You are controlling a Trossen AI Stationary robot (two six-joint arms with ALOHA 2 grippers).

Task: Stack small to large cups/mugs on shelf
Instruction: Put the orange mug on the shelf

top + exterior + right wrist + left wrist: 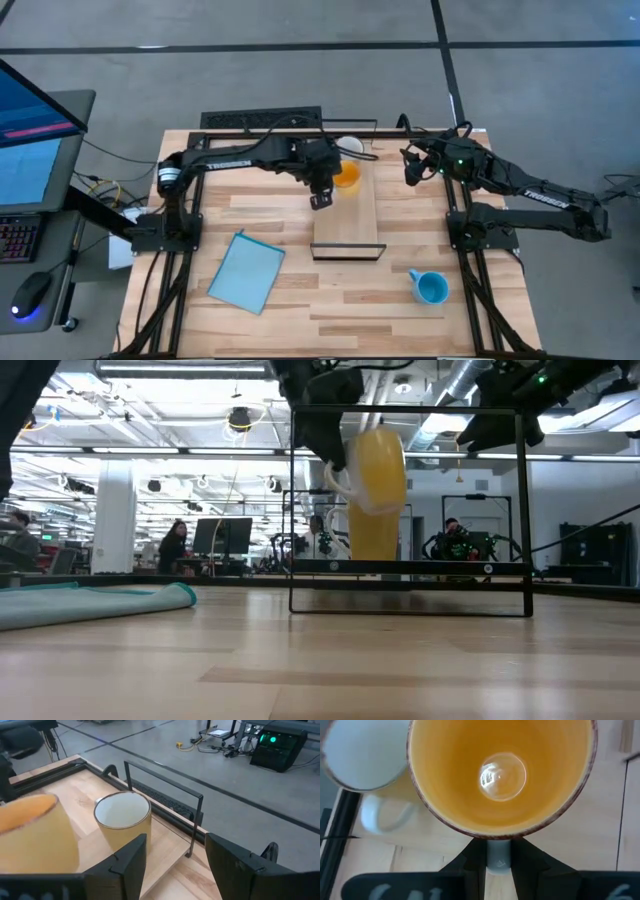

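My left gripper [333,186] is over the far part of the shelf [345,225], a light-wood board inside a thin dark frame, and is shut on the orange mug [347,177]. The low view shows the orange mug [375,465] held up above the board. The pale yellow mug [350,147] stands upright on its base at the shelf's far end, just behind the orange one. The blue mug [431,288] sits on the table near the right front, mouth up. My right gripper [410,172] hangs open in the air right of the shelf, touching nothing. My left gripper pinches the orange mug's handle [498,856] between its two fingers [470,862], coming from above and slanting down. The mug's mouth [502,770] faces up toward the wrist. In the low view the mug [375,465] hangs lifted, off the board.
A light-blue sheet [245,270] lies flat on the table left of the shelf's near end. The shelf's dark wire frame [410,408] rises over the board. A monitor, keyboard and mouse stand off the table's left side. People sit in the room beyond the table.
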